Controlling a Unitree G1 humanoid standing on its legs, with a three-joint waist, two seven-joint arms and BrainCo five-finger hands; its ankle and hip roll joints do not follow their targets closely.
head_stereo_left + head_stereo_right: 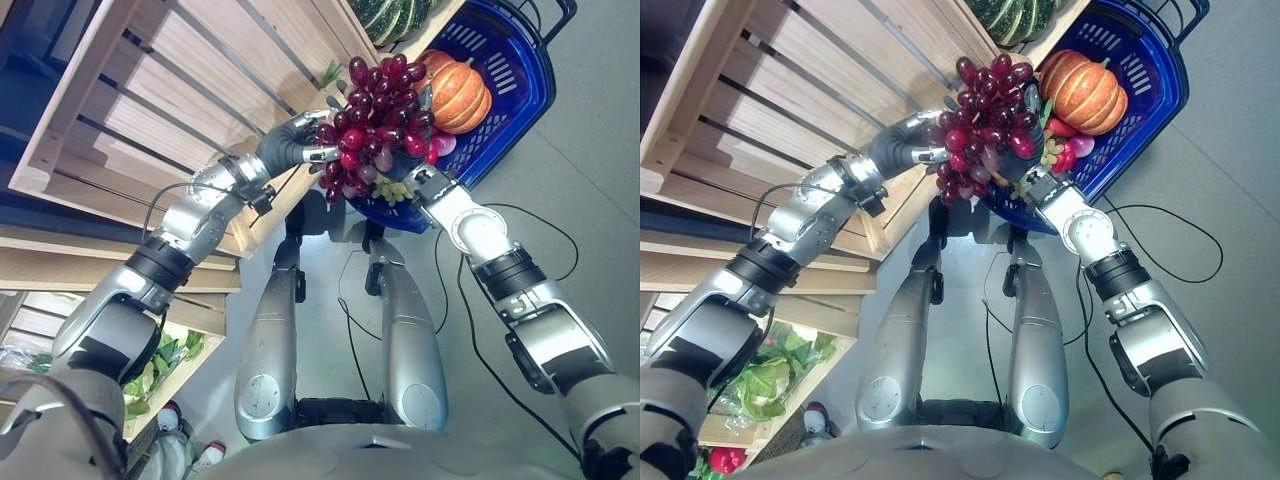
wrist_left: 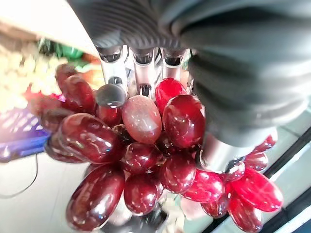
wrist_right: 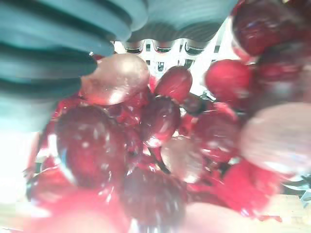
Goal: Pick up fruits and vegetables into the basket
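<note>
Grapes held just at the basket's near rim

The left hand (image 1: 296, 143) has its fingers curled on the bunch of dark red glossy grapes (image 1: 376, 118); the blue plastic basket (image 1: 525, 85) lies beyond, on the right. The right hand (image 1: 425, 185) is under the bunch; its fingers' state I cannot tell.

wooden slatted shelving (image 1: 170, 90), grey floor (image 1: 590, 170)

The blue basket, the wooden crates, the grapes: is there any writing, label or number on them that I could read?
None can be read.
Blue basket: plain slotted plastic, no label in sight.
Wooden crates: bare slats, no print.
Bunch of red grapes, between the left hand and the right hand: no sticker or tag.
Orange pumpkin in the basket: no sticker.
</note>
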